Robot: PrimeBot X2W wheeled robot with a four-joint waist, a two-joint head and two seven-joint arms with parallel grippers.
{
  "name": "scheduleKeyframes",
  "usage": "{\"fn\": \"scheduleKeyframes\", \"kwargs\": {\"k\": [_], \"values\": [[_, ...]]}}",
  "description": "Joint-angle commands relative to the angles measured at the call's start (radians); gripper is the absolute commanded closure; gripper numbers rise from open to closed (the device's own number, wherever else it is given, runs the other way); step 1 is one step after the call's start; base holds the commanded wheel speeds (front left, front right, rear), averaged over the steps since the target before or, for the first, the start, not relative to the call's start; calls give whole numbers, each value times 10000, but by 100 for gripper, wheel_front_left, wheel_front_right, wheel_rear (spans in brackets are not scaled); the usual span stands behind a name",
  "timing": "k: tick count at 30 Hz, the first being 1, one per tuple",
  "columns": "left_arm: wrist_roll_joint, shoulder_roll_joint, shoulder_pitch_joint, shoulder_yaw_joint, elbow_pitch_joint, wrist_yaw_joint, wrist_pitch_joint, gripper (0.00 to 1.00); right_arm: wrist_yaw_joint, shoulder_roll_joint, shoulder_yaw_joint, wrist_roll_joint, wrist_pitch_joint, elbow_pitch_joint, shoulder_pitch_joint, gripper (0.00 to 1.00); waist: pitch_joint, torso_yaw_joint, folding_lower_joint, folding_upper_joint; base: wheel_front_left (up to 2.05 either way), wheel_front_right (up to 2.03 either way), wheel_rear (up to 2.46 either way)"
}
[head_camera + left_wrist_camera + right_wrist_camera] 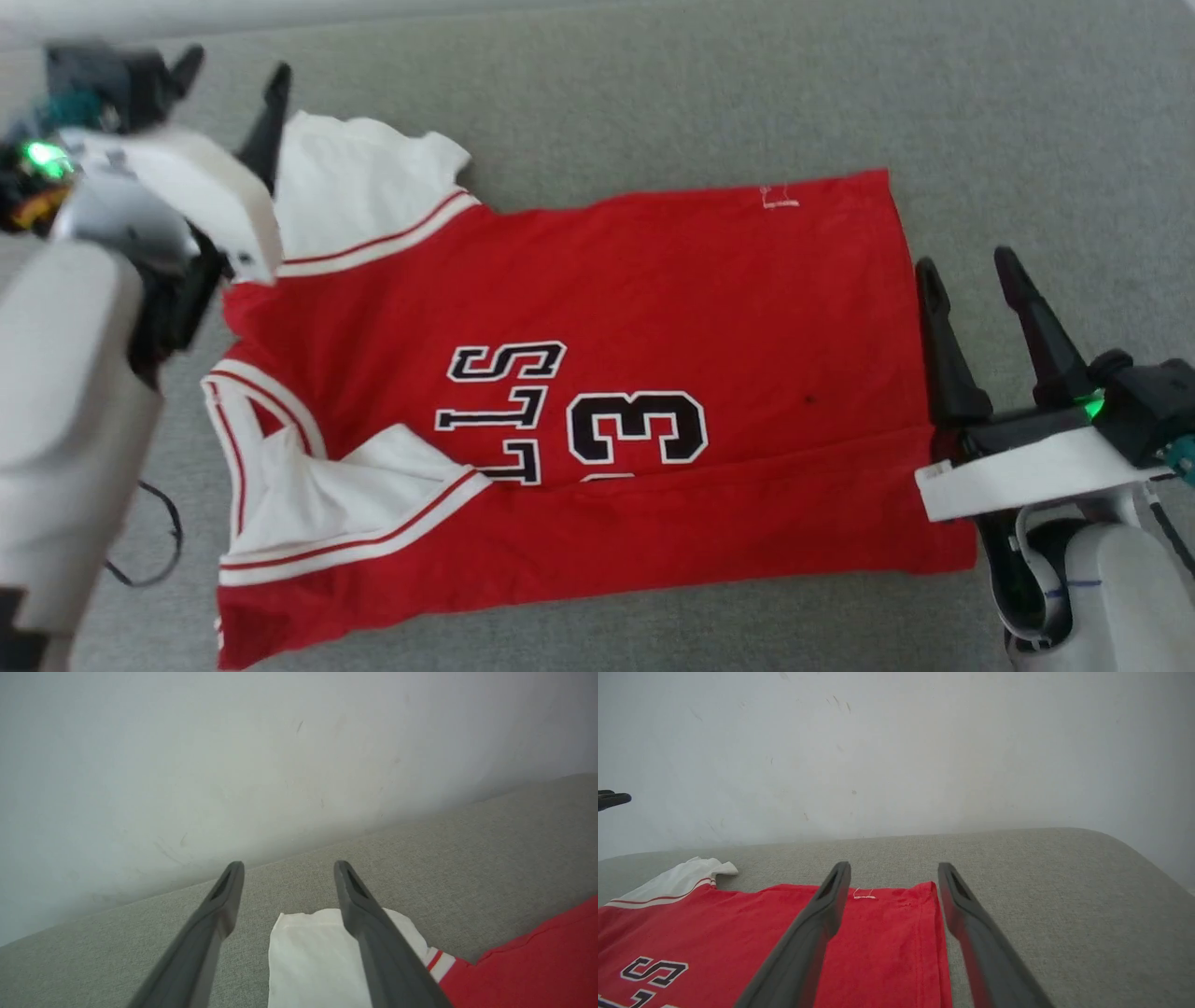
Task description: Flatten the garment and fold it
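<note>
Garment (597, 308): laid lengthwise on the grey surface (653, 103), collar toward the robot's left, hem (904, 308) toward its right; the near long edge is seen doubled over the body, hiding part of the black lettering (504, 411).
Far sleeve (359, 187): spread outward, white, not folded in.
Left tool (233, 73): fingers apart, nothing held; poised over the far sleeve.
Right tool (966, 266): fingers apart, nothing held; placed just beside the hem.
Step in hand: judged to be the far-side lengthwise fold, the near one being done.
Next move: sleeve and far hem corner are to be pinched and carried toward the robot together; uneven travel is likely to wrinkle the thin fabric.
</note>
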Motion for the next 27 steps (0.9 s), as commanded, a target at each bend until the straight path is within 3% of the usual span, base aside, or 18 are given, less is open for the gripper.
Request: {"fn": "scheduleKeyframes", "kwargs": {"k": [1, 8, 15, 21, 22, 23, 24, 25, 27], "values": [[-141, 132, -615, -29, 413, -190, 613, 0, -9, -5, 81, 89, -65, -83, -272, 0, 1016, -760, -4, -1, 0, 0, 0], [-919, 502, -2289, 100, 1516, -261, 3847, 0, -9, -5, 444, 290, -214, -128, -757, 0, 1777, -1439, -4, -1, 0, 0, 0], [-1176, 1079, -2636, 129, 1668, 761, 6656, 0, -9, -5, 735, 524, -390, 18, -903, 0, 2140, -1949, -4, -1, 0, 0, 0], [-1349, 1564, -2101, 349, 1287, 1655, 7713, 0, -9, -5, 692, 607, -531, 163, -969, 0, 2334, -2187, -4, -1, 0, 0, 0], [-1410, 1621, -1949, 349, 1213, 1740, 7919, 9, -9, -5, 691, 619, -549, 187, -983, 0, 2344, -2196, -4, -1, 0, 0, 0], [-1452, 1706, -1820, 332, 1130, 1774, 8114, 58, -9, -5, 690, 628, -562, 209, -994, 0, 2348, -2199, -4, -1, 0, 0, 0], [-1522, 1751, -1684, 327, 1023, 1836, 8318, 91, -9, -5, 692, 620, -564, 228, -1006, 0, 2342, -2185, -4, -1, 0, 0, 0], [-1588, 1771, -1549, 302, 855, 1880, 8508, 100, -9, -5, 696, 592, -549, 244, -1020, 0, 2324, -2154, -4, -1, 0, 0, 0], [-1696, 1803, -1371, 329, 472, 1939, 8635, 100, -9, -5, 710, 450, -479, 240, -1105, 0, 2299, -2082, -4, -1, 0, 0, 0]]}}
